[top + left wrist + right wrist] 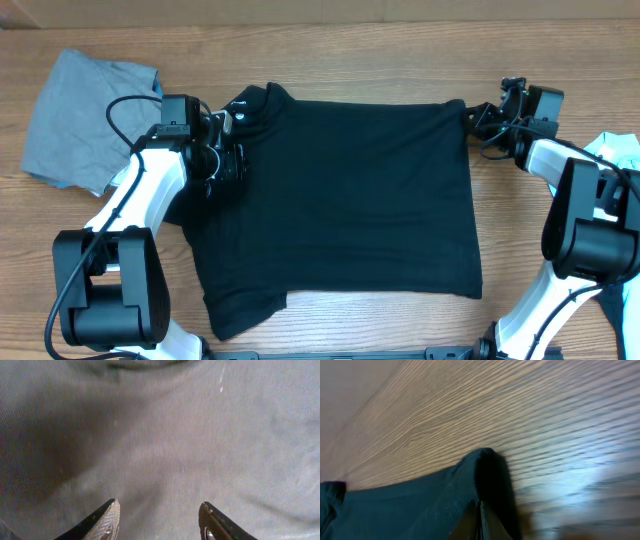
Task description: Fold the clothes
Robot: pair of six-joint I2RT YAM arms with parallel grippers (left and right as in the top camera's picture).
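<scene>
A large black short-sleeved shirt [350,200] lies spread flat across the wooden table, collar toward the left. My left gripper [232,165] hovers over the shirt's left part near the collar. In the left wrist view it is open [160,510], with only cloth [165,435] below it and nothing between its fingers. My right gripper [470,115] is at the shirt's far right corner. In the right wrist view it is shut [480,507], pinching that corner of the shirt [410,505], which rises in a small peak off the table.
A crumpled grey garment [80,120] lies at the far left, behind my left arm. A light-blue garment [620,150] shows at the right edge by the right arm. Bare wooden table [400,50] runs along the far side.
</scene>
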